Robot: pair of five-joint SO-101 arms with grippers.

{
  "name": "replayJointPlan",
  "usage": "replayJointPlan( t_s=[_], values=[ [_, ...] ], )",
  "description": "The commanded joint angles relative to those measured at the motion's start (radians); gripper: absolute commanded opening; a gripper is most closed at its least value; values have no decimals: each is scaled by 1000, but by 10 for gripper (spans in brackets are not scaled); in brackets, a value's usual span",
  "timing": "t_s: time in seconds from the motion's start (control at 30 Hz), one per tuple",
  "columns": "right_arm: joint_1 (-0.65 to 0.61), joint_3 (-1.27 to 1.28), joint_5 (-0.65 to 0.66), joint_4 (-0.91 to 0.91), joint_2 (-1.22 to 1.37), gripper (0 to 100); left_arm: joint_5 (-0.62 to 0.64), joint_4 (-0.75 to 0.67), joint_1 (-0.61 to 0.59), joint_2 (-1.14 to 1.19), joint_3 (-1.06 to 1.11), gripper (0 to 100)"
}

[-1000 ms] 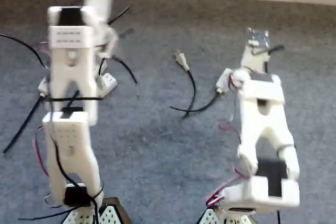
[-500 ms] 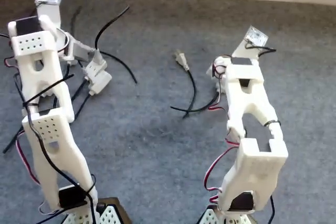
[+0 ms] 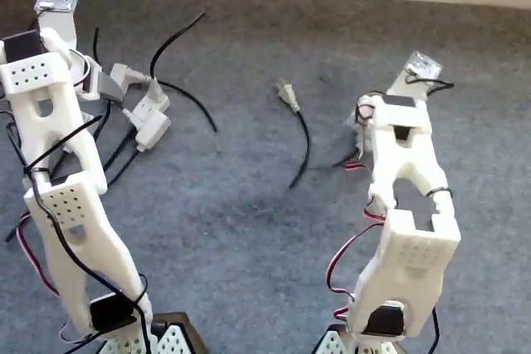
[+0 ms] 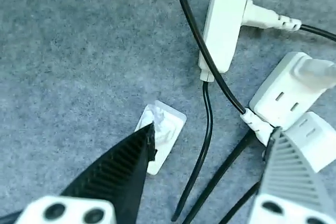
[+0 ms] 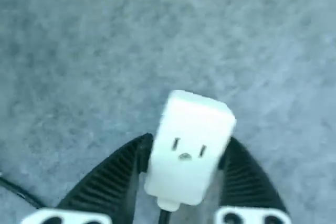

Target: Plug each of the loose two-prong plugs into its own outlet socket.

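- So the right gripper (image 5: pixel 184 153) is clenched on a white socket (image 5: pixel 190 129), slots showing, above the grey desk (image 5: pixel 79 35).
- The left gripper (image 4: pixel 210 135) is wide open and empty over a white connector (image 4: pixel 223 27) and a second socket (image 4: pixel 281 95).
- The loose plug (image 3: pixel 286 93) lies between the arms. Best to hold that socket level, slots square to the prongs.
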Motion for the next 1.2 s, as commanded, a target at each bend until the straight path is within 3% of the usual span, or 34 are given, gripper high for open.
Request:
replayJointPlan(
  t_s=[0.0,0.1,0.27,0.37,0.43,0.5,0.67,0.83,0.97,1.17],
  values=[
    [-8,-102,35,183,-44,10,-6,-20,-4,-10,-4,334],
    [-39,-189,270,414,-134,5,-6,-55,-4,-10,-4,334],
    [-203,-271,709,711,-340,5,-11,-60,8,-12,-4,334],
    [-312,-162,1114,880,-444,5,-66,-58,13,-12,-4,331],
    [-377,7,1267,878,-499,5,-74,-37,10,-12,-4,331],
    [-443,222,1281,731,-553,5,-75,-18,5,-13,-7,331],
    [-662,673,1177,331,-737,5,-91,-11,-28,-13,-7,333],
    [-834,917,1069,127,-885,5,-161,-12,-61,-13,-7,331],
    [-845,901,1068,197,-920,37,-161,-15,-65,-12,-5,331],
    [-926,872,1069,331,-921,360,-161,-15,-59,-10,-4,332]
  ],
)
